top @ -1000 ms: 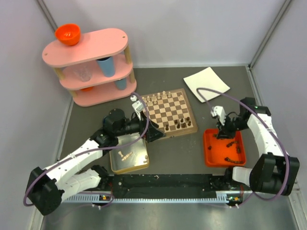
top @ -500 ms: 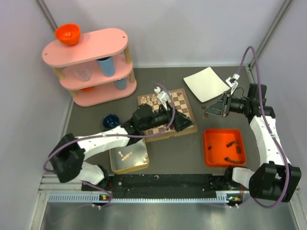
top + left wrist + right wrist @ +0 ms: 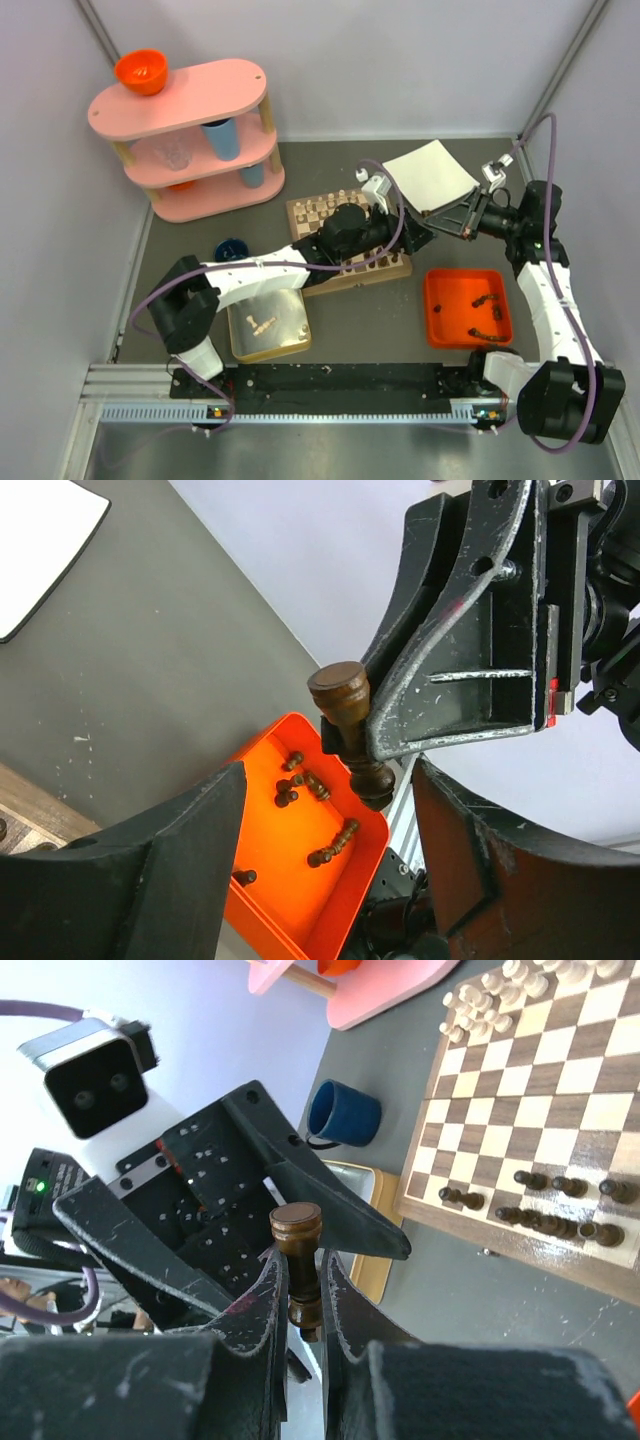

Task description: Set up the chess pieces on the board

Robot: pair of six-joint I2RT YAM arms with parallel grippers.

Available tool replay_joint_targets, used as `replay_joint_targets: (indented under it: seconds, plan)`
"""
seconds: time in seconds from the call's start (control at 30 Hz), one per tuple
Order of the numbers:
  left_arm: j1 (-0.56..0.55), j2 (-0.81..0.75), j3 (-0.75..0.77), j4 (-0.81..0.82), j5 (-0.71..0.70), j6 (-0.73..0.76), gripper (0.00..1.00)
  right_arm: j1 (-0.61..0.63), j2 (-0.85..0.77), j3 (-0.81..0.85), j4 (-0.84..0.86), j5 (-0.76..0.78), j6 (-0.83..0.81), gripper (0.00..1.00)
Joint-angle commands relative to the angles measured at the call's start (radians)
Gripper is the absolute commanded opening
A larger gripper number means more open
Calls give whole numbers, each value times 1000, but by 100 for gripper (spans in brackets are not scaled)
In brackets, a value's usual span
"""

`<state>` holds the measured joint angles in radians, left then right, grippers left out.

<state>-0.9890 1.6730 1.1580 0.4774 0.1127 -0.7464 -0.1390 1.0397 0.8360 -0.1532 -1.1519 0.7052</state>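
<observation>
My right gripper [image 3: 302, 1270] is shut on a dark brown chess piece [image 3: 298, 1245], held in the air with its flat base pointing away from me. My left gripper [image 3: 328, 775] stands open, one finger on each side of that piece [image 3: 347, 732], not touching it. Seen from above, the two grippers [image 3: 420, 238] [image 3: 436, 226] meet just off the board's [image 3: 392, 272] right edge. The left arm covers much of the board. Cream pieces [image 3: 480, 1005] line its far side, and dark pieces [image 3: 560, 1210] stand along its near side.
An orange tray [image 3: 450, 310] right of the board holds several loose dark pieces [image 3: 487, 298]. A silver tin [image 3: 240, 335] with cream pieces sits front left. A white sheet [image 3: 430, 175] lies at the back right, a blue cup [image 3: 229, 250] left of the board, and a pink shelf [image 3: 190, 130] at the back left.
The right gripper lifted a dark piece from the tray and swung left. The left arm reached right across the board, and its jaws now flank the piece and have narrowed a little.
</observation>
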Motion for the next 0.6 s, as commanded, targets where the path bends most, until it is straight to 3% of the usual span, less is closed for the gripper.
replay_joint_targets:
  seconds: [0.0,0.07,0.27,0.4,0.57]
  plan:
    - [-19,-6,48,-48,-56,41,69,-8,-23,-11,64,29,71,2]
    - [-20,-2,54,-59,-65,50,67,-8,-23,-17,64,32,77,2]
    - [-22,8,101,-112,-62,90,47,1,-33,-34,64,44,79,2]
    - [-22,2,109,-120,-65,110,45,13,-38,-46,46,58,56,2]
    - [-22,2,115,-135,-58,131,23,19,-49,-48,41,57,51,4]
